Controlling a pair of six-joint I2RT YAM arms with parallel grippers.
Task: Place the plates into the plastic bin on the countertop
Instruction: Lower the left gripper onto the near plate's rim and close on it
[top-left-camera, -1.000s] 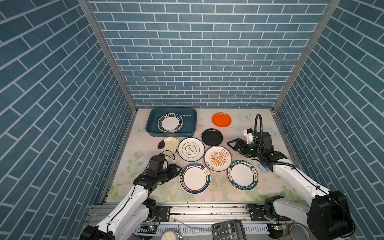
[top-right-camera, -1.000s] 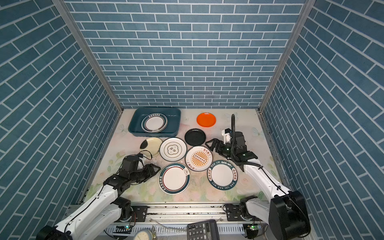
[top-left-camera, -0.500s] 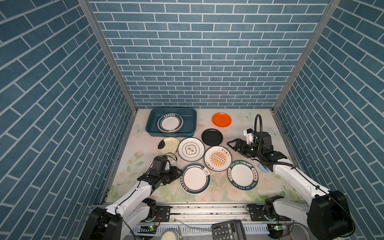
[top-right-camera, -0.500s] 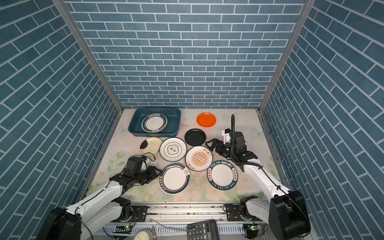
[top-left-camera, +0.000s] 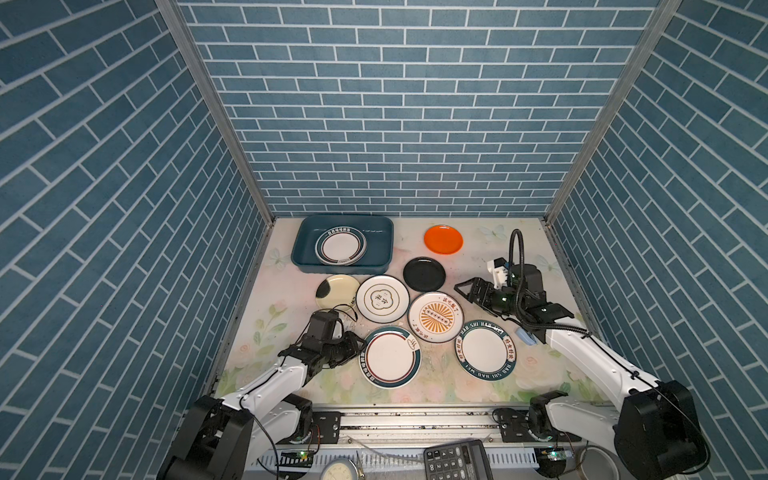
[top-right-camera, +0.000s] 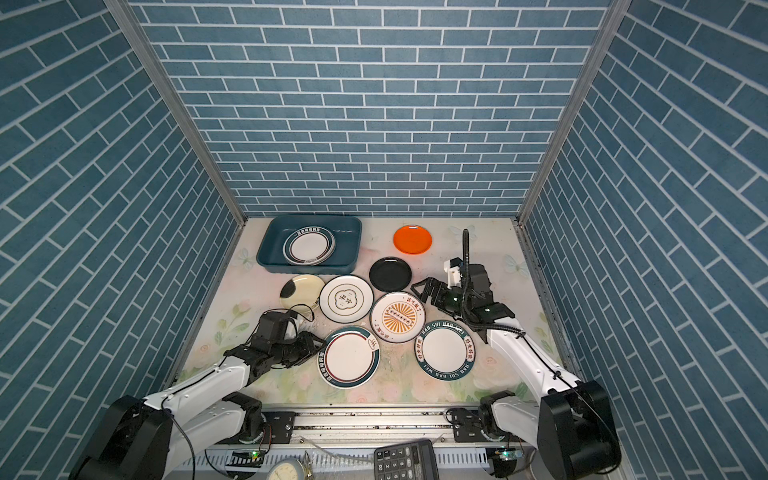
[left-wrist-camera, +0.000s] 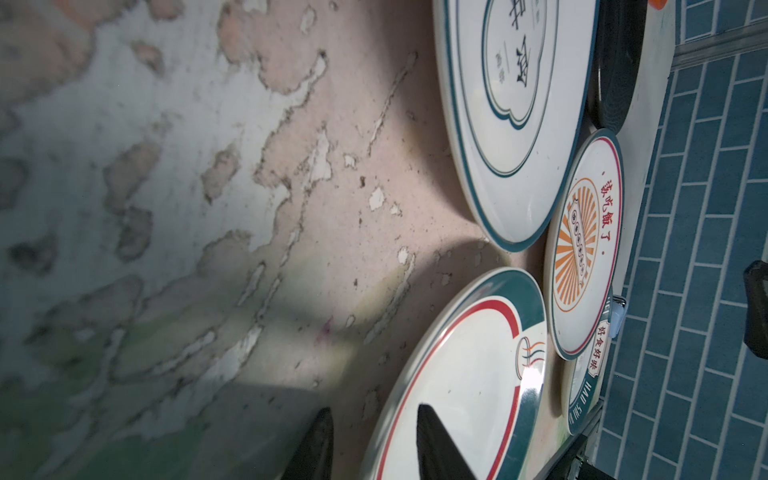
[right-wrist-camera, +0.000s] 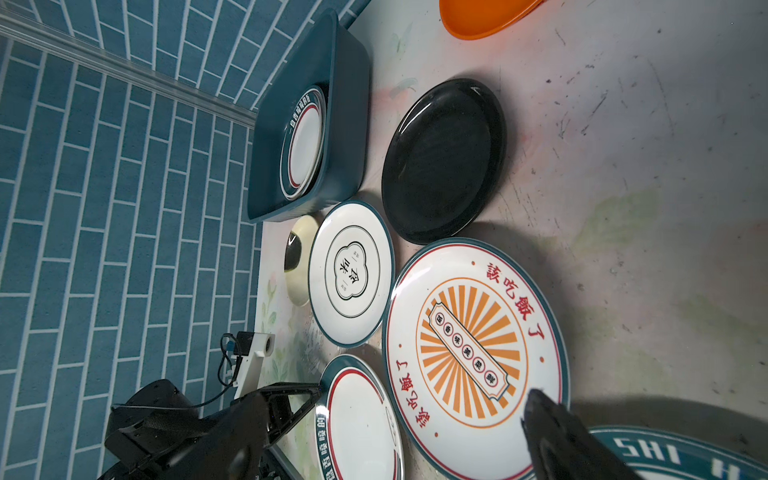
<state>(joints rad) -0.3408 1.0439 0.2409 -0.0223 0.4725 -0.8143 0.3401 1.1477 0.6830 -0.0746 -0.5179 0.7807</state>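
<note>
Here, the red-ringed plate (top-left-camera: 390, 357) is being taken by the rim nearest the left claw (top-left-camera: 360, 347). The claw is being held low to the countertop (top-left-camera: 415, 392) and turned so that, in the left wrist view, one finger (left-wrist-camera: 316, 444) is lying outside the rim while the other (left-wrist-camera: 436, 444) is reaching over the plate's face. The jaws are being shown part-way apart with the rim between them, and whether the rim is being pinched cannot be told. A flat plate is judged to offer no hold but its edge, which is probably why so shallow an approach is being used. The bin (top-left-camera: 384, 239) is being left well beyond this claw, past the cream plate (top-left-camera: 337, 289) and the flower plate (top-left-camera: 382, 298). At least two plates are lying stacked inside the bin. Seven plates are being counted outside it, so the task is judged to be at an early stage. The right claw (top-left-camera: 463, 293) is being held spread wide and empty, with a fingertip (right-wrist-camera: 561, 436) hanging just over the edge of the sunburst plate (top-left-camera: 435, 316). It is likely being stationed there for a later pick, clear of the path to the bin.
</note>
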